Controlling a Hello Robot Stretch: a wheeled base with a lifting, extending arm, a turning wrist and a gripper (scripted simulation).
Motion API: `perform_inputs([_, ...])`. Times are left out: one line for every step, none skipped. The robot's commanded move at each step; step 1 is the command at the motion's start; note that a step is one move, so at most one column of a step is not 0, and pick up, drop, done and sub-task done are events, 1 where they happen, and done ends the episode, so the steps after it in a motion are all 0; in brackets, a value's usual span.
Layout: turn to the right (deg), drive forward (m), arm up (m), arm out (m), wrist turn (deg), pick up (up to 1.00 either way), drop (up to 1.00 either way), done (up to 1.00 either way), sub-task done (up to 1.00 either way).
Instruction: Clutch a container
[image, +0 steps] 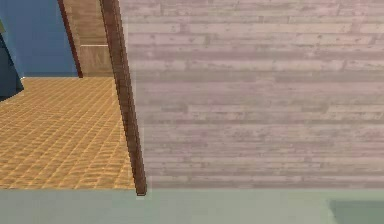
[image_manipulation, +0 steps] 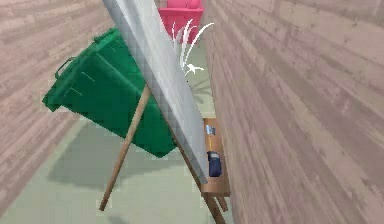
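The green bin sits in the left middle of the arm side view, a large lidded container with a dark handle at its upper left corner, on a pale greenish floor. It looks tipped in the frame. Its right side is hidden behind a grey board, which runs on a slant from the top centre down toward the lower right. A second container, a pink container, shows at the top centre, just past the board's upper end, with white curved strokes in front of it.

A wooden leg slopes from the board down to the lower left and crosses in front of the bin's lower part. Along the board's lower edge runs a wooden tray, with a dark blue thing lying in it. Plank walls close in on the left and on the right.

In the forward view a plank wall takes up the centre and right, ending at a dark brown upright edge. Left of that edge lies an orange patterned floor, with a blue wall and a wooden door at the upper left.
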Motion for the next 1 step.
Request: perform_inputs([0.0,0.0,0.0,0.38,0.0,0.0,0.0,0.0,0.0])
